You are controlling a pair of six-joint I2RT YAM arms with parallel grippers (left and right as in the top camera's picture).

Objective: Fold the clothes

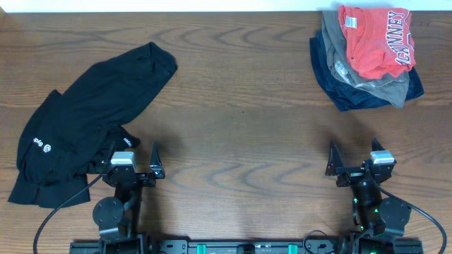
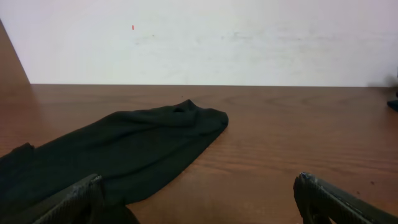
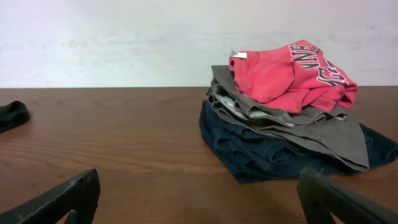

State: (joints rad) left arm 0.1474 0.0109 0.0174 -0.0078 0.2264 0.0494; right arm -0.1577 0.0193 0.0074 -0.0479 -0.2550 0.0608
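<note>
The black long-sleeved garment [image 1: 85, 120] lies crumpled on the left of the table, a small white logo near its left edge. It also shows in the left wrist view [image 2: 124, 152], stretching away from the jaws. My left gripper [image 1: 134, 156] is open and empty at the garment's lower right edge; its left finger hangs above the cloth [image 2: 199, 199]. My right gripper [image 1: 353, 156] is open and empty on the right, far from the garment [image 3: 199, 199]. A sleeve end shows at the far left of the right wrist view [image 3: 12, 115].
A pile of a red shirt with white lettering [image 1: 374, 39], a grey garment [image 1: 367, 81] and a navy garment [image 1: 339, 88] sits at the back right; it also shows in the right wrist view [image 3: 286, 118]. The wooden table [image 1: 240, 106] ends at a white wall behind.
</note>
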